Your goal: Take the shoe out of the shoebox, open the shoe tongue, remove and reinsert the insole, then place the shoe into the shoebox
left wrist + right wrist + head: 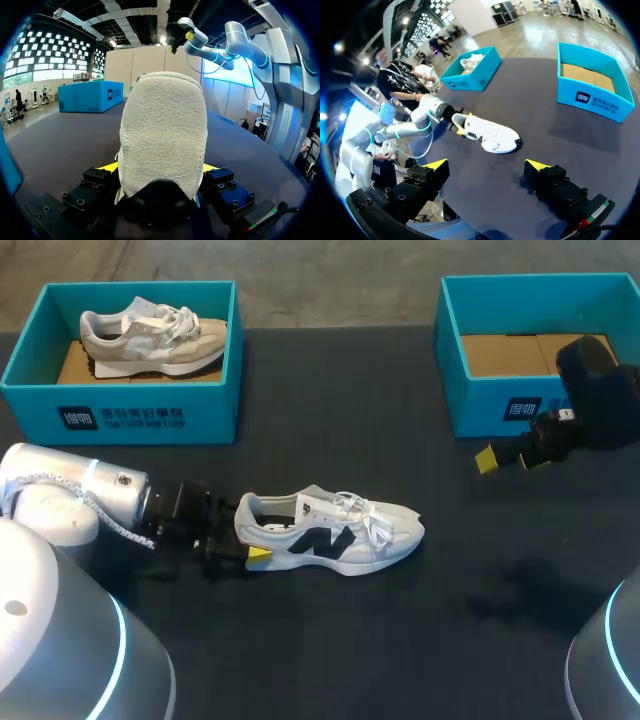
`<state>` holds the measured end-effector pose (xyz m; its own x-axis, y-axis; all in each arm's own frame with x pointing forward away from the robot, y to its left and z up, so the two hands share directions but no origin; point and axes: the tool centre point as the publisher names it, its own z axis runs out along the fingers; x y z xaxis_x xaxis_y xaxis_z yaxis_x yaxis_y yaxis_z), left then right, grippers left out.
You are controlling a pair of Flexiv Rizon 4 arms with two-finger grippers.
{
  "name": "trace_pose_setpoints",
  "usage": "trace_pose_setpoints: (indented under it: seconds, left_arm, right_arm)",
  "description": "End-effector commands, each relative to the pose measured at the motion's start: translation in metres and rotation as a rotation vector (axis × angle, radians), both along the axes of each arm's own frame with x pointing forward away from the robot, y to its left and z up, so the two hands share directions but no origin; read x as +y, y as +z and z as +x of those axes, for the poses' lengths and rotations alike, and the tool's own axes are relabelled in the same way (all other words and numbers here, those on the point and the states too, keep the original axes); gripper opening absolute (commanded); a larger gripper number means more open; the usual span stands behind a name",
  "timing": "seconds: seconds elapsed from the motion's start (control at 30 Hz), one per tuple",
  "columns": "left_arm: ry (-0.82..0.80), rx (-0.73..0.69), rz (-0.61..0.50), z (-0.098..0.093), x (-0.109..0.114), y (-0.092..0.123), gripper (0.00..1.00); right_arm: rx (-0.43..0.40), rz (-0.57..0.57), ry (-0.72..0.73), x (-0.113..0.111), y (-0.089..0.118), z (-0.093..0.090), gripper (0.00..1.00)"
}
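A white shoe (335, 530) with a black side mark lies on its sole mid-table, toe pointing right; it also shows in the right wrist view (490, 135). My left gripper (243, 532) is shut on its heel, one yellow tip on each side. The heel (162, 130) fills the left wrist view between the fingertips (210, 167). My right gripper (512, 460) hangs open and empty in front of the right shoebox (480, 405), well away from the shoe. Its fingers (437, 164) stand wide apart above bare table.
The right shoebox (594, 95) is teal and holds only its cardboard floor. A second teal shoebox (130, 415) at the back left holds a beige shoe (155, 338). Dark table lies between the boxes and in front of the white shoe.
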<state>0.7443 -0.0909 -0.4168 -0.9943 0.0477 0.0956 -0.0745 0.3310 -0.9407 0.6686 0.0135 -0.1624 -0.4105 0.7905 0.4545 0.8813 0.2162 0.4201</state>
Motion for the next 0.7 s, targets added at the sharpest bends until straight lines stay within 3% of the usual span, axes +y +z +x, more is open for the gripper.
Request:
trace_pose_setpoints:
  seconds: [0.03, 0.3, 0.57, 0.7]
  left_arm:
    - [-0.001, 0.000, 0.000, 0.002, -0.003, -0.004, 0.00]
    - [-0.001, 0.000, 0.000, 0.002, -0.003, -0.004, 0.00]
    - [-0.001, 0.000, 0.000, 0.002, -0.003, -0.004, 0.00]
    - [-0.001, 0.000, 0.000, 0.002, -0.003, -0.004, 0.00]
  right_arm:
    - [-0.008, -0.061, -0.081, 0.032, -0.007, 0.001, 1.00]
    - [0.010, -0.203, -0.184, 0.083, -0.017, 0.000, 1.00]
    - [0.051, -0.241, -0.171, 0.121, -0.034, -0.004, 1.00]
    - [0.063, -0.204, -0.099, 0.133, -0.044, -0.007, 1.00]
